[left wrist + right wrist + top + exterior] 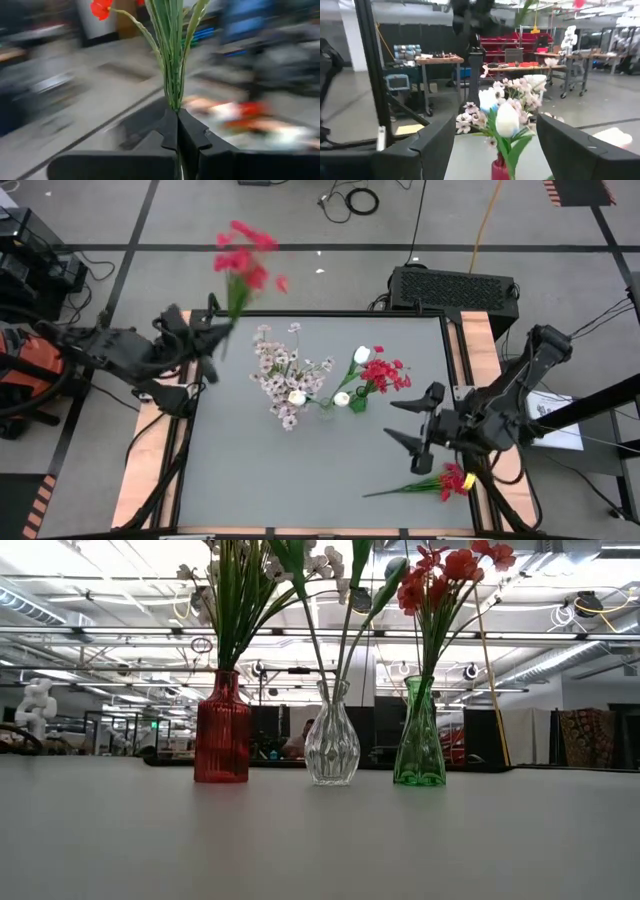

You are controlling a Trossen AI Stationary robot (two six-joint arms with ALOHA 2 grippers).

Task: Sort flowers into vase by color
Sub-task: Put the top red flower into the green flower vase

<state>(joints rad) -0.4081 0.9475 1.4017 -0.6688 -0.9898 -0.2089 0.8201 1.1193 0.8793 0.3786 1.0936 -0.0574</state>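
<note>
Above the table's (pixel 250 480) far left corner, left gripper (pixel 210 340) clamped on a red sprig (pixel 243 258). Near the right edge, right gripper (pixel 412 424) spread wide, empty. Low down, only three vases (pixel 331 745) visible.

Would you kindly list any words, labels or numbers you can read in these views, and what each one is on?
None can be read.
The vases carry no label.
The white paper by the right arm has print too small to read.
Signs in the room behind are too blurred.
</note>
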